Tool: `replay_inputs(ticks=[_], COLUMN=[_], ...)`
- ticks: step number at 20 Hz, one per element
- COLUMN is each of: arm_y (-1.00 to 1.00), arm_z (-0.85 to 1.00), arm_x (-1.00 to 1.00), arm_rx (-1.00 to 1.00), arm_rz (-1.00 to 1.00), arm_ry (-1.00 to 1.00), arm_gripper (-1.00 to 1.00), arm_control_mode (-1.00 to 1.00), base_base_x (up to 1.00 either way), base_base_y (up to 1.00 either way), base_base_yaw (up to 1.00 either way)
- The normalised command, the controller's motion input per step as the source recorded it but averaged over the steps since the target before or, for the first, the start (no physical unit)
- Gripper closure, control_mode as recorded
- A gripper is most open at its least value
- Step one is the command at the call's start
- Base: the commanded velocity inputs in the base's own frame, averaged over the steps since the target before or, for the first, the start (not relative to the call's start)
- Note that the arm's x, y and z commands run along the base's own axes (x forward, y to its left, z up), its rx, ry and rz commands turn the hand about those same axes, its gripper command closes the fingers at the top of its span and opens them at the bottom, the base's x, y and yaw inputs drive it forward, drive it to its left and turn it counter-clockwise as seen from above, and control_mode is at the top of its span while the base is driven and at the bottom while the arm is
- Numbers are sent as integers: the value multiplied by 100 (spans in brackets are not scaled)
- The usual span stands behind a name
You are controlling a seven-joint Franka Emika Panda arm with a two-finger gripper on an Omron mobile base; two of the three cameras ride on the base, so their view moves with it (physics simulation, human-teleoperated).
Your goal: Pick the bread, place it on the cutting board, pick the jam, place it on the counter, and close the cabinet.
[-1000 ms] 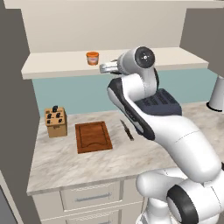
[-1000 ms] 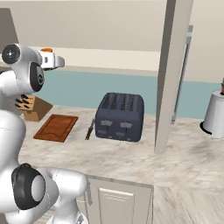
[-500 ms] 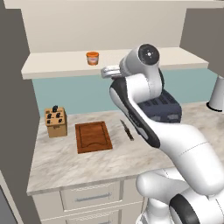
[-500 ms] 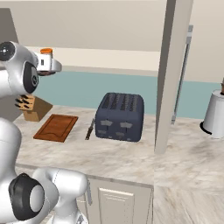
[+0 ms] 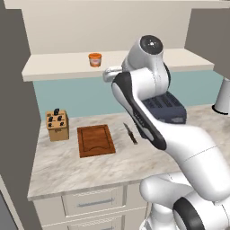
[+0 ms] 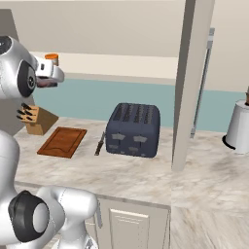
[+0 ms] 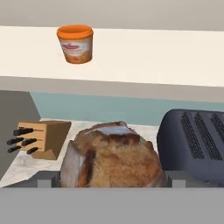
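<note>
My gripper [image 7: 111,181] is shut on the bread [image 7: 111,159], a brown crusty loaf that bulges between the fingers low in the hand view. The hand [image 5: 110,74] hangs just in front of the open cabinet's shelf [image 5: 58,67], high above the counter [image 5: 90,166]. From the right, the gripper [image 6: 48,80] shows with a dark lump of bread [image 6: 46,83] under it. The orange jam [image 5: 95,59] [image 6: 51,58] [image 7: 75,43] stands on the shelf, beyond and left of the hand. The reddish cutting board [image 5: 95,140] [image 6: 63,141] lies flat on the counter below.
A knife block [image 5: 57,125] stands left of the board, a knife [image 5: 130,133] lies to its right, and a dark toaster [image 6: 133,129] sits further right. The open cabinet door [image 6: 192,82] juts out over the counter. A white jug [image 6: 239,127] stands at the far right.
The hand has eased slightly back and down from the shelf with the bread in it, and the arm's upper joint has risen. The jam has not moved.
</note>
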Motion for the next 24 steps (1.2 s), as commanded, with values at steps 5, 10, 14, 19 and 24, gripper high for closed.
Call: replay_inputs(ticks=[5,10,14,19,24], arm_y=[1,3,5,4,5], arm_z=[-13,-31,-39,-38,-37], arm_x=[-14,-9,-1,0,0], arm_rx=[0,0,0,0,0], arm_rz=[0,0,0,0,0], arm_ry=[8,3,0,0,0], arm_gripper=[100,100,100,100,100], arm_control_mode=[-100,-100,-100,-100,-100], base_base_x=[0,0,0,0,0], base_base_y=[0,0,0,0,0], base_base_yaw=[0,0,0,0,0])
